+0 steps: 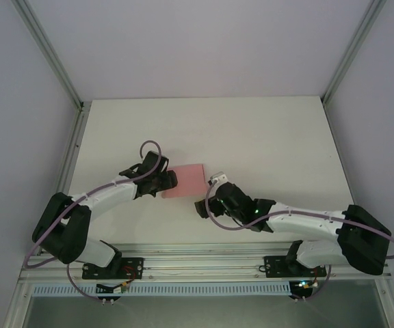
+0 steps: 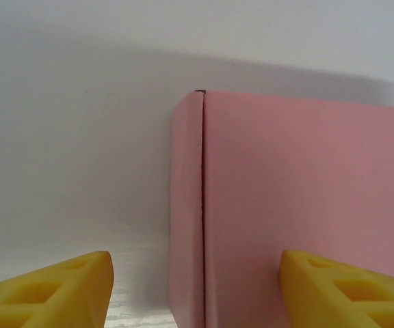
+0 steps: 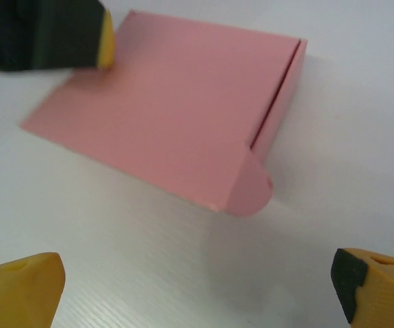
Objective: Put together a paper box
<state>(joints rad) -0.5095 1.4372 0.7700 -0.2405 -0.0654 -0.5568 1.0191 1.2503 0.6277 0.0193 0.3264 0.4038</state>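
Box lies flat on the white surface, a bit left of centre, between the 2 arms. It's closed, plain salmon-pink card, faces bare.

L gripper sits at the box's left edge. In the L wrist view the gripper is spread wide. One yellow fingertip is over bare surface. The other fingertip shows against the pink top, w/ the box running up the frame between them. A straight seam runs down the box where a narrow side panel meets the big face. Can't tell if either pad actually presses the card.

R gripper is near the box's lower right corner, just off it, not touching. In the R wrist view the gripper is also spread, yellow tips low in the frame at both sides w/ bare surface between them. The box is ahead of it, apart. A rounded tab sticks out at the near corner, and a slit is visible along the right side. The L gripper's black finger w/ yellow tip is at the box's far left edge.
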